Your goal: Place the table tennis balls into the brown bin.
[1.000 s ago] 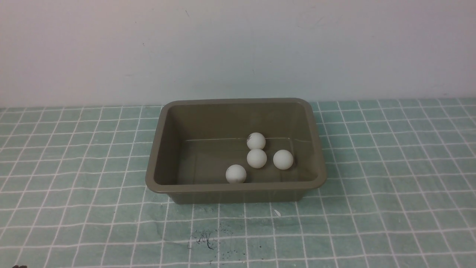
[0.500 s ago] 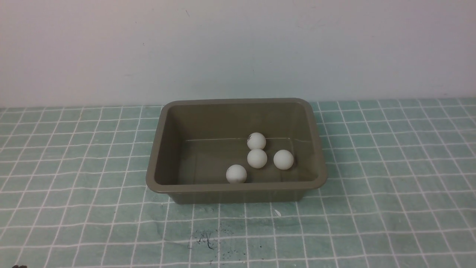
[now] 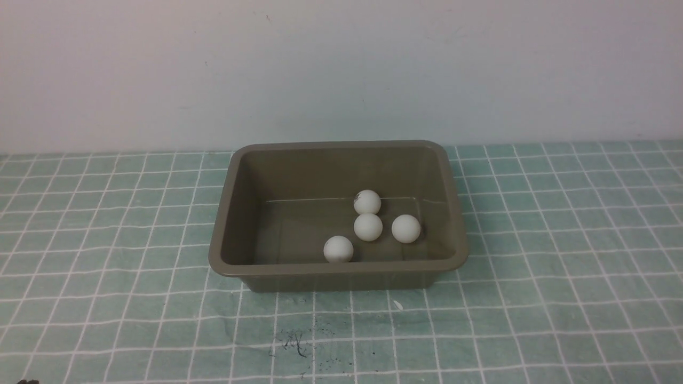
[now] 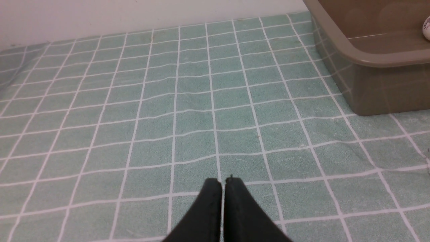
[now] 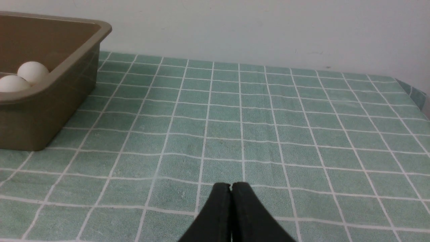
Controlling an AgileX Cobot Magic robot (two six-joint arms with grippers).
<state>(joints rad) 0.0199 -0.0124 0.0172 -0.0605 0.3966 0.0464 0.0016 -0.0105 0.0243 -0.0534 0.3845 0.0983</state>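
Nearest, each gripper is seen only from its own wrist camera: the left gripper (image 4: 223, 183) and the right gripper (image 5: 231, 188) are both held low over the checked green tablecloth (image 3: 106, 298), fingers pressed together with nothing between them. Neither arm is caught in the front view, so both are judged to be drawn back toward the cloth's near edge, well apart from the brown bin (image 3: 341, 269).

Farther in, the bin is found at the middle of the cloth, nearer its far edge by the wall (image 3: 341, 69). All four table tennis balls (image 3: 368, 227) are lying on its floor: one against the near wall, two touching at the centre, one toward the right wall. No ball is seen on the cloth, so the task is judged done.

Little risk is left. The bin could be knocked or tipped if an arm were swung across it. The light balls would roll if the bin were jolted, though they should be kept in by the sloping walls.
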